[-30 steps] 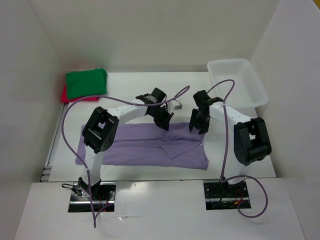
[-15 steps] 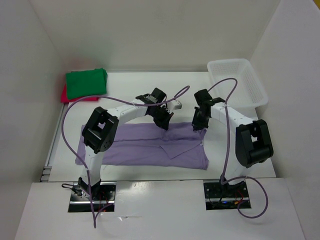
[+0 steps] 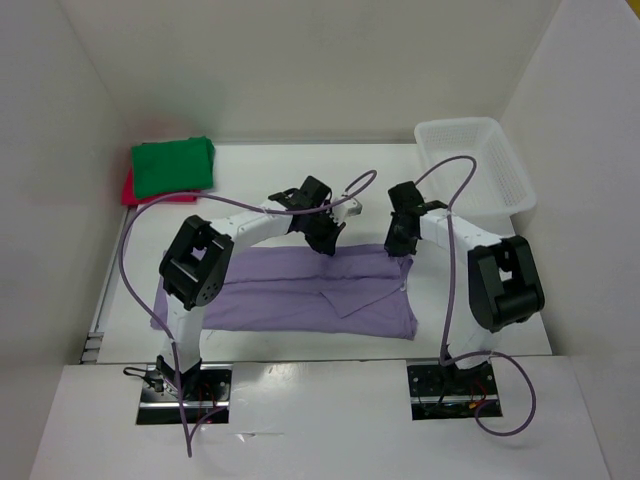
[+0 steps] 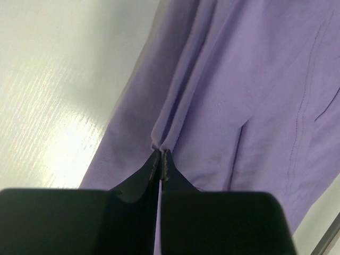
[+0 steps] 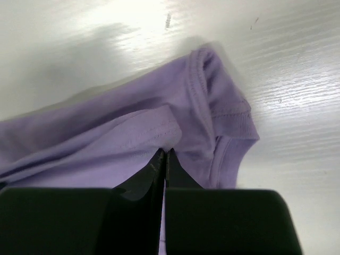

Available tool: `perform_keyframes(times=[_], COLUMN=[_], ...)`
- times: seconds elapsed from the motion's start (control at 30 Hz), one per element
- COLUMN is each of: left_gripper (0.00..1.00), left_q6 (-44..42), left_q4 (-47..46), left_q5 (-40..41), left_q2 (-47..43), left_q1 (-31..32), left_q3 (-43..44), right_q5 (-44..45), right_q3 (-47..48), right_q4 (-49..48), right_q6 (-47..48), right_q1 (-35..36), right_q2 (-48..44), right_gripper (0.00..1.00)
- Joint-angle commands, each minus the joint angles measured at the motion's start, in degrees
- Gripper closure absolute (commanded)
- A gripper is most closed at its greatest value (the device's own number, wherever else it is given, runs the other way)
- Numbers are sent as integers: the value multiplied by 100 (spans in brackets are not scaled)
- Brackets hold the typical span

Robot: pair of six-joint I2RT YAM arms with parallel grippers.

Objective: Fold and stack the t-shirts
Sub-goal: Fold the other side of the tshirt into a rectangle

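T-shirts number three in the top view: one green t-shirt [image 3: 173, 165] lies folded on one red t-shirt [image 3: 128, 189] at the far left of the table [image 3: 260, 180]. One lavender t-shirt [image 3: 290, 295] lies spread across the near middle, well apart from that pile. One white basket [image 3: 455, 126] sits at the far right. Both my arms reach down to the lavender shirt's far edge, my left gripper [image 3: 326, 246] near its middle and my right gripper [image 3: 398, 250] at its far right corner. I judge the step to be folding this last shirt. The next move calls for opening both grippers and letting go of that edge, leaving the cloth where it lies. In my left wrist view, the left gripper [image 4: 160, 156] has its jaws pressed together on a small pleat of the lavender t-shirt [image 4: 239, 79], with bare table to the left. In my right wrist view, the right gripper [image 5: 163, 155] is likewise clamped tight on a fold of the lavender t-shirt [image 5: 122, 127], just beside a stitched, ribbed edge, with bare table beyond.
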State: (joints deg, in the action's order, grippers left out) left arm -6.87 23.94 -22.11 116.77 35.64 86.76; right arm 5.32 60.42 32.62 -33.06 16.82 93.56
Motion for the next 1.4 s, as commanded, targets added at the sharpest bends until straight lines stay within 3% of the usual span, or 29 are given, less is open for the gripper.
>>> perform_keyframes(times=[0.0,0.17,0.2,0.23,0.3,0.37,0.53,0.73,0.9,1.0,1.17,1.2,1.23,1.3,1.37], left_gripper=[100,93,90,85,65,60,55,50,50,50,46,41,40,35,34], left_q6=[134,134,134,81,81,81,28,-24,-130,-253,-648,-709,-762,-912,-1087], left_q4=[23,75,75,75,128,181,304,427,716,927,1297,1358,1358,1490,1560], left_q5=[14,171,172,259,417,610,1024,1358,1358,1280,1507,1569,1648,1648,1648], left_q2=[-76,39,91,91,91,91,91,39,-14,-311,-971,-1268,-1419,-1771,-1912], left_q1=[22,75,75,75,75,75,75,75,23,-127,-776,-926,-1266,-1663,-2305], left_q3=[-54,-54,-54,-2,51,51,166,298,350,350,105,-9,-141,-554,-887], right_q5=[328,391,391,391,391,583,786,198,4,4,268,363,477,479,374], right_q3=[136,136,136,189,189,242,172,-452,-759,-830,-603,-602,-550,-601,-838], right_q4=[-19,122,122,122,174,279,823,772,623,570,981,1087,1193,1492,1641], right_q6=[-25,-130,-131,-131,-131,-183,-517,-1096,-1221,-1282,-1518,-1615,-1729,-2159,-2711], right_q1=[-56,-56,-56,-56,-56,-56,-56,-56,-56,-56,-56,-56,-56,-4,75], right_q2=[356,409,409,357,234,-82,-610,-848,-471,-242,-231,-389,-582,-1276,-1760], right_gripper=[100,97,86,60,52,48,48,52,81,92,95,68,53,30,23])
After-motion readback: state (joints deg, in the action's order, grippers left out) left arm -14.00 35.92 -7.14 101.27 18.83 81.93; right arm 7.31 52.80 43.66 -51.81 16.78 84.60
